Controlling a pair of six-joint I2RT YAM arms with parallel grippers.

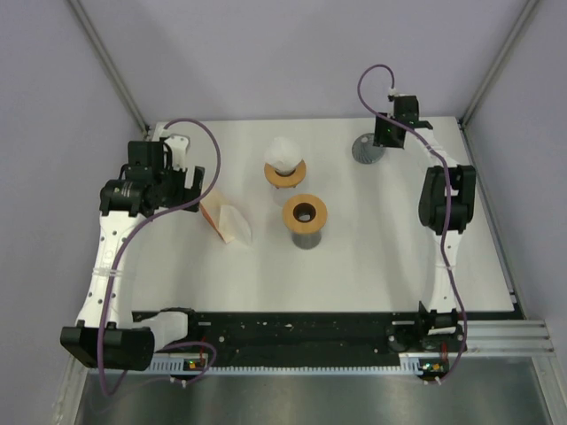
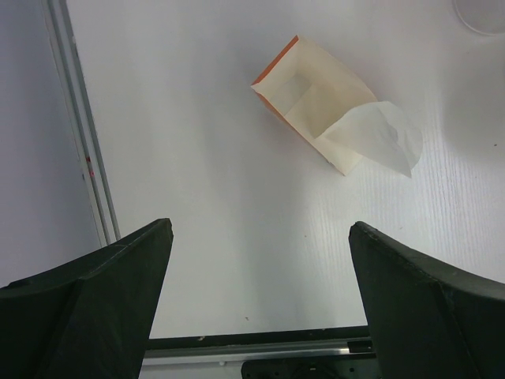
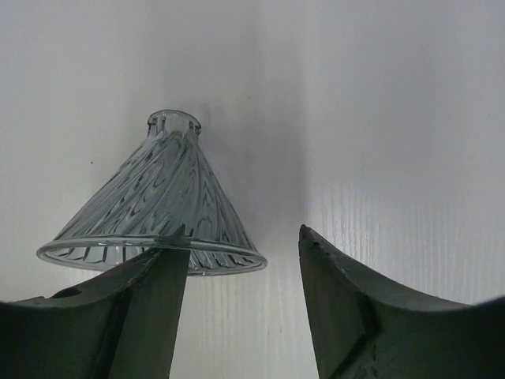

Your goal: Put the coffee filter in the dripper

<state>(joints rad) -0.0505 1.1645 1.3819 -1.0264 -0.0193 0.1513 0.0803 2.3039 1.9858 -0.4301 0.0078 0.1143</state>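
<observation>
A white paper coffee filter [image 2: 379, 136] sticks out of the open end of a cream and orange filter box [image 2: 312, 99] lying on the white table. It also shows in the top view [image 1: 237, 232]. My left gripper [image 2: 260, 224] is open and empty, held above the table short of the box. It sits at the left in the top view [image 1: 193, 181]. A ribbed clear glass dripper cone [image 3: 158, 205] lies at the back right [image 1: 368, 149]. My right gripper [image 3: 241, 237] is closing; its left finger overlaps the cone's wide rim, and the cone is not between the fingers.
A wooden-collared stand holding a white paper cone [image 1: 284, 164] stands at the back centre. A second wooden ring on a dark cylinder [image 1: 305, 217] stands in front of it. The table's left rail [image 2: 79, 142] runs beside the left gripper.
</observation>
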